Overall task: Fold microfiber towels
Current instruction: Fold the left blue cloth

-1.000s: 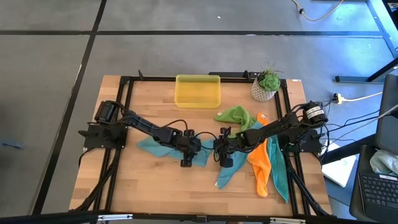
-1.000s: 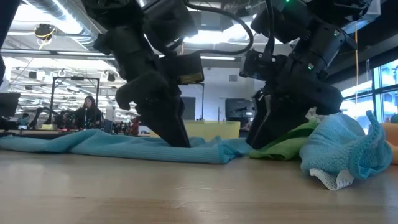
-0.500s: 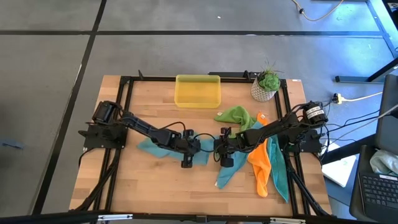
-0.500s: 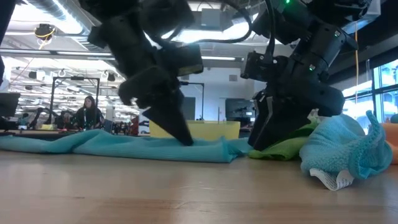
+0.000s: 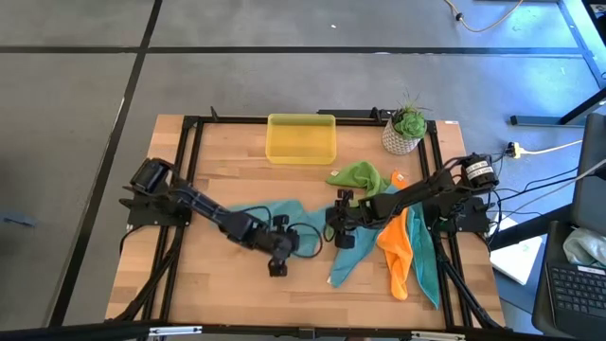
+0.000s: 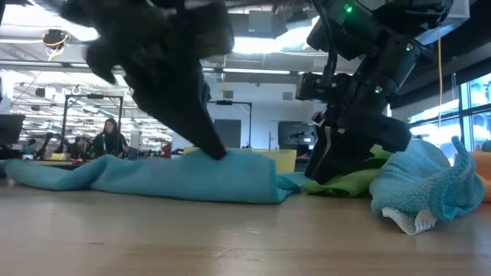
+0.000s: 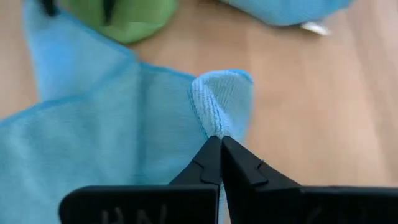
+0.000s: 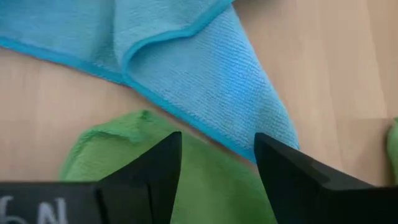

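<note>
At the near middle of the wooden table [image 5: 189, 284], the left gripper [image 5: 276, 248] now sits nearer the front edge and a little further left than a second ago; its jaws, which stood apart then, have pinched fully together on a raised corner of the teal towel [image 5: 284, 210], as the left wrist view shows with the fold of cloth [image 7: 219, 102] caught at the tips of the fingers [image 7: 214, 155]. That teal towel has been dragged and bunched: in the low view its right end [image 6: 230, 175] now stands up as a taller fold where it lay flat before. Just to the right, the right gripper [image 5: 343, 221] hangs at much the same spot as before, slightly further back, with its jaws half open and holding nothing, poised over the edge of a teal cloth and the lime green towel [image 8: 186, 186]. Right of it, the orange towel [image 5: 396, 256] and another teal towel [image 5: 425, 265] lie crumpled near the table's right side, unmoved. Further back, the lime green towel [image 5: 360, 176] lies bunched as before. At the far edge stand the yellow tray [image 5: 301, 152] and a small potted plant [image 5: 406, 129], both unchanged.
</note>
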